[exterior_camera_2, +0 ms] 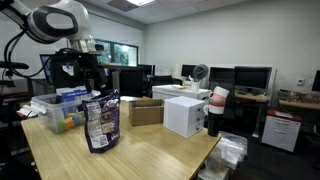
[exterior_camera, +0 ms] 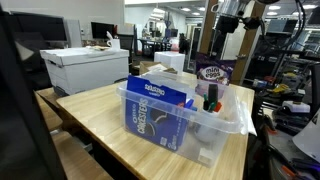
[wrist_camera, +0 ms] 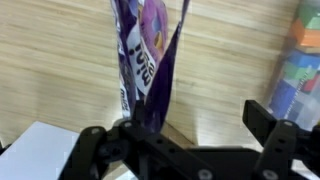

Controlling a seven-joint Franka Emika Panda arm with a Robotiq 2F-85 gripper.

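A purple snack bag (exterior_camera_2: 100,122) stands upright on the wooden table (exterior_camera_2: 150,150). It also shows in an exterior view (exterior_camera: 213,74) behind the clear bin, and in the wrist view (wrist_camera: 145,60). My gripper (wrist_camera: 180,128) is open and empty. It hangs above the bag, whose top lies near the left finger. In both exterior views the gripper (exterior_camera_2: 88,72) (exterior_camera: 228,28) is above the bag and not touching it.
A clear plastic bin (exterior_camera: 225,120) holds a blue box (exterior_camera: 160,108) and markers (exterior_camera: 211,100). A white box (exterior_camera: 85,68) sits at the table's far end. A cardboard box (exterior_camera_2: 147,111), a white box (exterior_camera_2: 185,115) and stacked cups (exterior_camera_2: 218,102) stand beside the bag.
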